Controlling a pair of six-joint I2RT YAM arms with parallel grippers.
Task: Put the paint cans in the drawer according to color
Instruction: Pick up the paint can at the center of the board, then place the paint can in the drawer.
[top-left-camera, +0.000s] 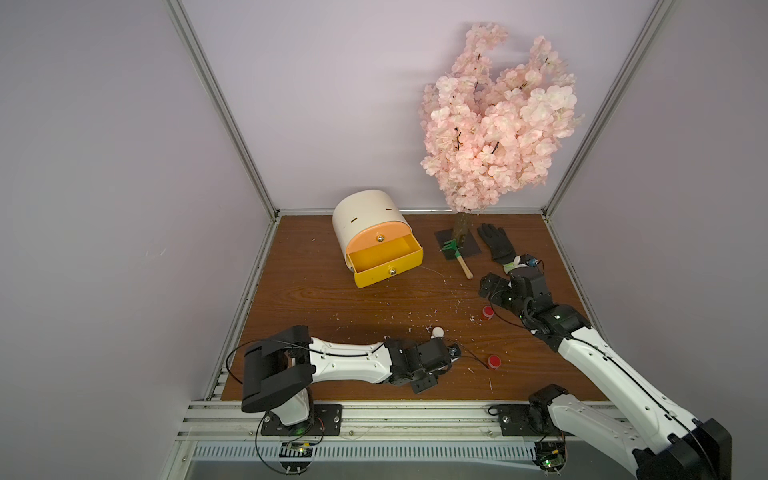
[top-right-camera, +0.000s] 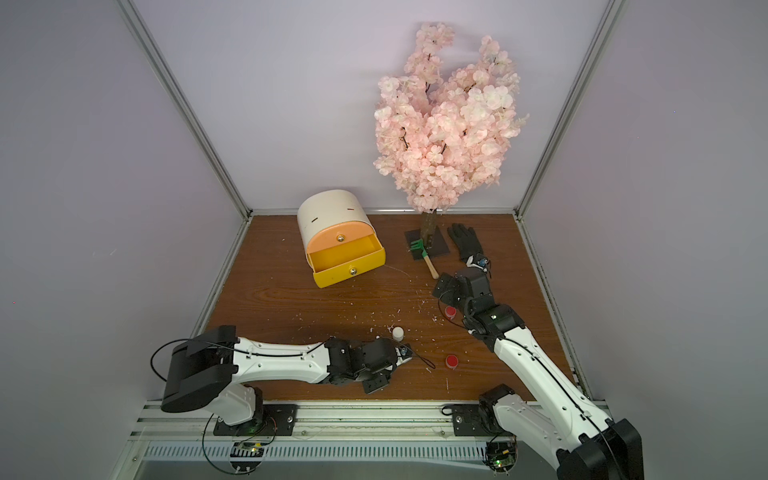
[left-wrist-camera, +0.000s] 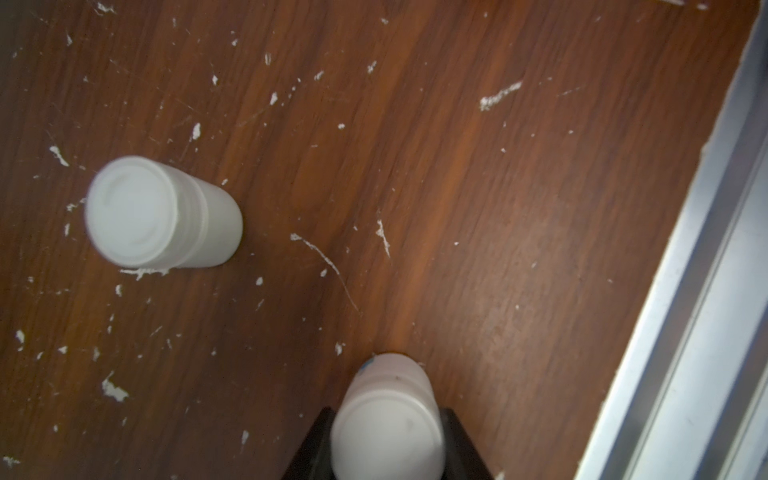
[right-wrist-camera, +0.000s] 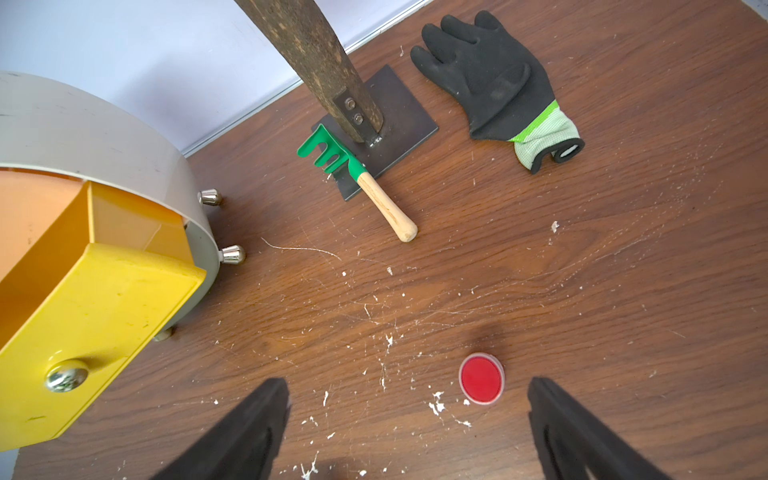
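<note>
One brown table, scattered with white flecks, carries everything. One pink blossom tree stands at the back right. The right wrist view cuts off its crown and shows only the trunk and base plate. Two arms reach in, and the frame corner cuts off the right one in both top views.

One cream cabinet sits at the back centre. Its peach drawer is closed and its yellow drawer is pulled out. Anything below is hidden behind that yellow front. Two silver knobs show.

One black glove lies right of the tree's base. A blue speck by its cuff is too small to name. One green rake lies with its head on the base plate.

Four paint cans can be counted:
- A red can stands just beside the right arm, between the widely spread, empty fingertips of the right gripper.
- A second red can stands near the front.
- A white can stands upright beside the left arm's wrist.
- A blue-marked can is clamped in the left gripper at the front centre, partly cut off by the frame edge. Whether it touches the table cannot be told.
</note>
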